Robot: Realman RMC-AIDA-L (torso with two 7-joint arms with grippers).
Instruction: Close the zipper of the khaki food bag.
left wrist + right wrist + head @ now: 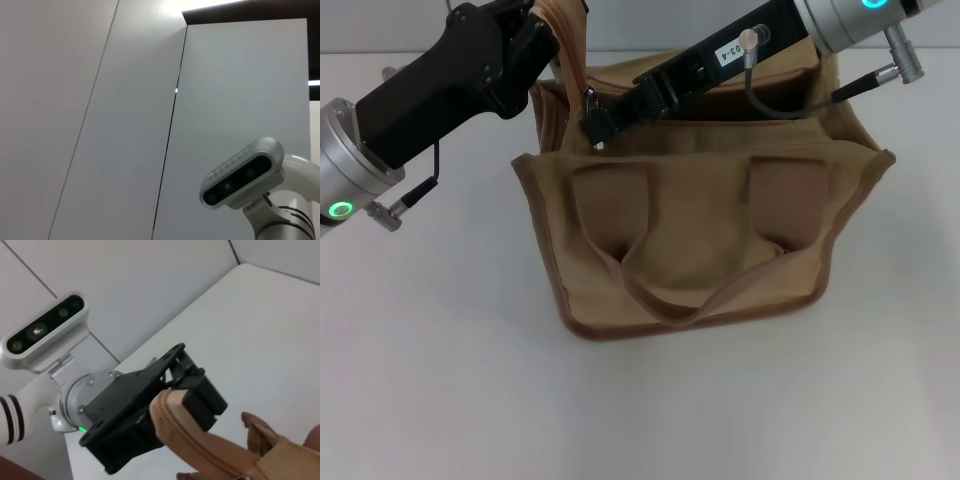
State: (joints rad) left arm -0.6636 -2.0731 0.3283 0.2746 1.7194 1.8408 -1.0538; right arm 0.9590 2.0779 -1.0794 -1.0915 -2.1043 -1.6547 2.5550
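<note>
The khaki food bag [695,235] stands mid-table, its brown-trimmed front and strap handle [695,300] facing me. My left gripper [548,38] reaches in from the left and is shut on a tan strap [563,25] at the bag's far-left top corner. The right wrist view shows that black gripper [172,402] clamping the strap [200,440]. My right gripper [597,122] comes from the upper right, lies along the bag's top and is closing at the zipper's small silver slider [590,100] near the left end. The arm hides most of the zip track.
White table [420,380] surrounds the bag. Grey cables [790,105] hang from the right arm over the bag's top. The left wrist view shows only wall panels and the right arm's wrist camera [242,172].
</note>
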